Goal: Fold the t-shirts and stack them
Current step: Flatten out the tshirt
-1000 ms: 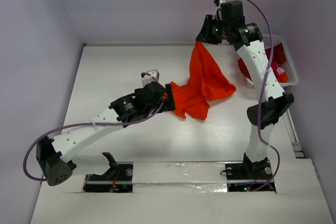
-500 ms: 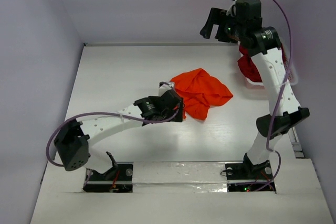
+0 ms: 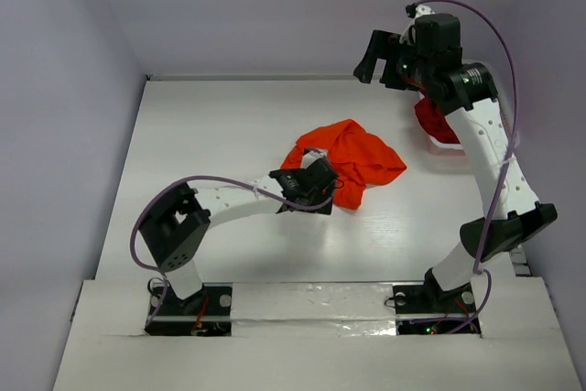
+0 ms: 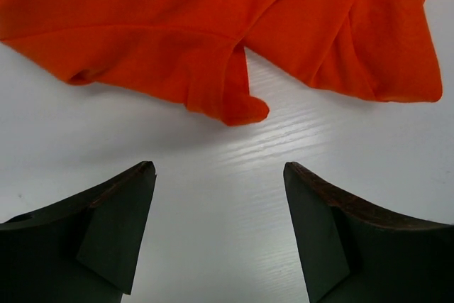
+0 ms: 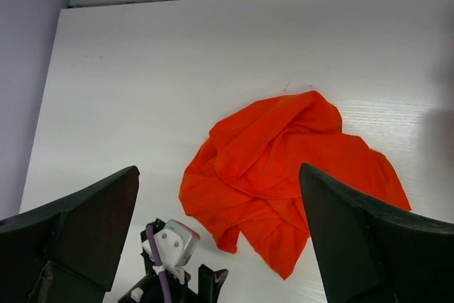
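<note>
A bright orange-red t-shirt (image 3: 359, 157) lies crumpled in a heap on the white table, right of centre; it also shows in the left wrist view (image 4: 213, 33) and the right wrist view (image 5: 284, 175). My left gripper (image 3: 320, 186) is open and empty, low over the table at the shirt's near left edge, its fingers (image 4: 113, 225) just short of a cloth corner. My right gripper (image 3: 371, 54) is open and empty, raised high above the table's far side. A dark crimson t-shirt (image 3: 438, 121) shows at the right, mostly hidden behind my right arm.
The white table (image 3: 211, 135) ends at a back wall and a left side wall. The basket is partly hidden behind my right arm. My arm bases stand at the near edge (image 3: 311, 304).
My right gripper let go of the orange-red shirt, which dropped into a heap, then stayed raised and open. My left arm swung its elbow right, and its gripper moved right along the shirt's near edge.
</note>
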{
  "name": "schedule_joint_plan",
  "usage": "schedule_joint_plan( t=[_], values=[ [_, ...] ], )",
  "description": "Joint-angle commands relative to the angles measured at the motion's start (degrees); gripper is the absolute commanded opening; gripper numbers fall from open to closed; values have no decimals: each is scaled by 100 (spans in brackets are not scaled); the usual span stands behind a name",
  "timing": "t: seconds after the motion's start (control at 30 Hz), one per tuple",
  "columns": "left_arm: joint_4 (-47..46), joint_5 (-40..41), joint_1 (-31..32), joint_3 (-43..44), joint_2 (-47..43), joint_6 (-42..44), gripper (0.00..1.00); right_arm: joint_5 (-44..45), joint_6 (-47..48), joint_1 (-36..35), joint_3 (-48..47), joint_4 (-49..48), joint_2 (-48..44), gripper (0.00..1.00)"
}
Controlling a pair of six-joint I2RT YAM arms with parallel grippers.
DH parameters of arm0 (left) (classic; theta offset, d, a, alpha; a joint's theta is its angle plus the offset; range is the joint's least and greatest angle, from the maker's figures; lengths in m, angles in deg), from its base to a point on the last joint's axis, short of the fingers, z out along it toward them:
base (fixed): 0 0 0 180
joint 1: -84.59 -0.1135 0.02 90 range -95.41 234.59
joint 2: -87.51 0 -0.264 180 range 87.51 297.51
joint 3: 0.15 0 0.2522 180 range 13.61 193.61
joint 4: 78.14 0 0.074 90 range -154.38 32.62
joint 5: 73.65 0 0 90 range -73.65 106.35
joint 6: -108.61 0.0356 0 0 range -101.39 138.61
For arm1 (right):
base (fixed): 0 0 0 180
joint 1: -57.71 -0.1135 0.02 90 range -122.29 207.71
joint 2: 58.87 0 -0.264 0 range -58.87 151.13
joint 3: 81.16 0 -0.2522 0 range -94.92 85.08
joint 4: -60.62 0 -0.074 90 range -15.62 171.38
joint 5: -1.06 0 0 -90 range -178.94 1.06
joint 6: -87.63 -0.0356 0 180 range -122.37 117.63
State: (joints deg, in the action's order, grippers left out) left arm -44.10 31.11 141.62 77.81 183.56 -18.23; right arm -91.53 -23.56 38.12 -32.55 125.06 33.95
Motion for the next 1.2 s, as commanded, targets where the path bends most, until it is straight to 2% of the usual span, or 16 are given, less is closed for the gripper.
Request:
schedule_joint_plan(
  t=[0.0,0.13,0.23,0.3,0.5,0.67,0.9,1.1,1.17],
  values=[
    [-331,-61,27,364,89,-33,70,162,89,8,125,-234,-369,100],
    [-208,-123,27,838,685,-174,72,215,141,8,275,-242,-501,100],
    [-181,-176,27,1085,801,-218,61,241,220,8,319,-207,-554,100],
    [-199,-176,27,1103,801,-210,60,241,247,8,328,-190,-580,100],
    [-15,-176,27,1208,933,-245,61,444,300,8,310,-190,-589,100],
    [328,-27,27,1244,749,-262,67,382,282,8,310,-207,-545,100],
    [460,26,27,1112,731,-324,67,303,229,8,363,-277,-510,100],
    [337,26,27,1103,924,-368,54,312,212,8,372,-295,-501,100],
    [293,35,27,1129,994,-368,46,312,212,8,372,-295,-510,100]
  ],
)
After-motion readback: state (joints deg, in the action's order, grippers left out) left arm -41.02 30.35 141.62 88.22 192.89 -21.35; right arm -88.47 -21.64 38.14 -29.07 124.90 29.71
